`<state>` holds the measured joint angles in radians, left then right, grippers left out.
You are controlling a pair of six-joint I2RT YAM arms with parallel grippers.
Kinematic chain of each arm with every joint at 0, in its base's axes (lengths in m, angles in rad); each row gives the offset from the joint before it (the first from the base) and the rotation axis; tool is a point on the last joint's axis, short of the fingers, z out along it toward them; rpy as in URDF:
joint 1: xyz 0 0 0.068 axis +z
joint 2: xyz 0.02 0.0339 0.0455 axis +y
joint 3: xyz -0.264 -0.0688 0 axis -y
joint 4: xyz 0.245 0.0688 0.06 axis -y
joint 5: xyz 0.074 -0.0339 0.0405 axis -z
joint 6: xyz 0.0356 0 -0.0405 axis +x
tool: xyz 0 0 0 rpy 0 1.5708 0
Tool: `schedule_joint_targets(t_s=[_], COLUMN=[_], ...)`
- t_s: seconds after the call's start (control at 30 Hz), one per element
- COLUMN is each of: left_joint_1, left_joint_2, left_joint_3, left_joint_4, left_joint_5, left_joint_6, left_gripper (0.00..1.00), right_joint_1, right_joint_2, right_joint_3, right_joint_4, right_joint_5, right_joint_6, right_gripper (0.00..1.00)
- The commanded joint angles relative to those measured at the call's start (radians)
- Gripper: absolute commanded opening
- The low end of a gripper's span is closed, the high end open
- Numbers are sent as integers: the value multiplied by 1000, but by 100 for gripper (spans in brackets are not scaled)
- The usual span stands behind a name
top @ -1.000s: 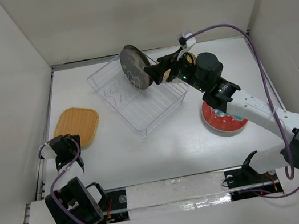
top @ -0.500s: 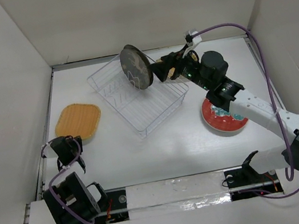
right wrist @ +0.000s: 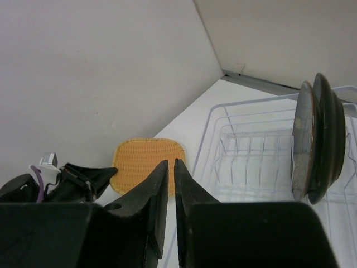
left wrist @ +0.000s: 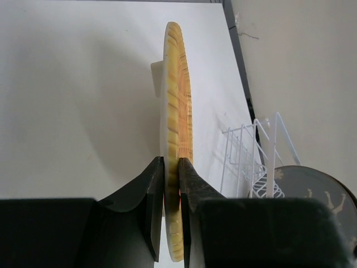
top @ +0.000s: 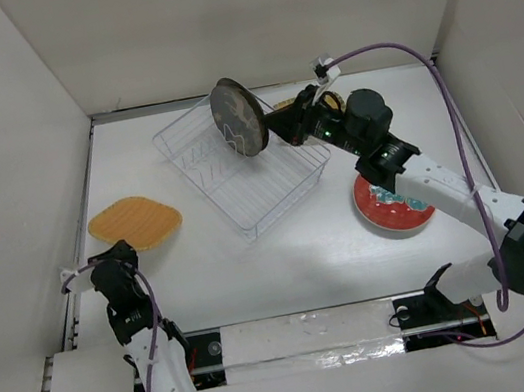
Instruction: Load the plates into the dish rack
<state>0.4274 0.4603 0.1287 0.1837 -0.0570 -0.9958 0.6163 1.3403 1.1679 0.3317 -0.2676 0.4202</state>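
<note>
The yellow ribbed oblong plate [top: 135, 222] is at the left, its near edge pinched by my left gripper [top: 120, 253]. The left wrist view shows this plate [left wrist: 177, 100] edge-on, with the gripper [left wrist: 171, 167] shut on its rim. A dark grey plate [top: 236, 117] stands upright in the white wire dish rack [top: 271, 189]. My right gripper [top: 277, 125] hovers just right of it, apart from it. In the right wrist view its jaws [right wrist: 171, 163] are shut on nothing, with the dark plate [right wrist: 315, 139] off to the right. A red-rimmed teal plate [top: 393, 205] lies under the right arm.
White walls close in the table on the left, back and right. A pale rim of another dish [top: 331, 103] peeks out behind the right wrist. The rack's prong rows [right wrist: 251, 156] in front of the dark plate hold nothing.
My left gripper has shut on the yellow plate's edge and the arm has risen, tilting the plate. My right gripper has drawn slightly back from the dark plate and shut.
</note>
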Motion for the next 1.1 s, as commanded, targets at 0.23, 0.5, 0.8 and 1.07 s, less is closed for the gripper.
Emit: schedule_joint_targets(t_s=[0.23,0.5,0.8,1.07], left_joint_1=[-42,-96,-125,-156], left_joint_2=[-87,-51,-18,-38], left_joint_3=[254,486,643,648], left_joint_4=[-82,-101,-107,-67], left_joint_5=[-46,-67,97,271], left_joint_6=[108,227,204,122], left_gripper=[0,0,0,0], right_joint_1=[102,154,154,145], right_joint_2=[108,246,444,595], right_joint_3=[88,191,363,458], right_joint_4=[78,47,67,170], right_joint_5=[-113,-165,-289,-389], right_joint_6=[12,35,144,314], right_gripper=[13,59,91,94])
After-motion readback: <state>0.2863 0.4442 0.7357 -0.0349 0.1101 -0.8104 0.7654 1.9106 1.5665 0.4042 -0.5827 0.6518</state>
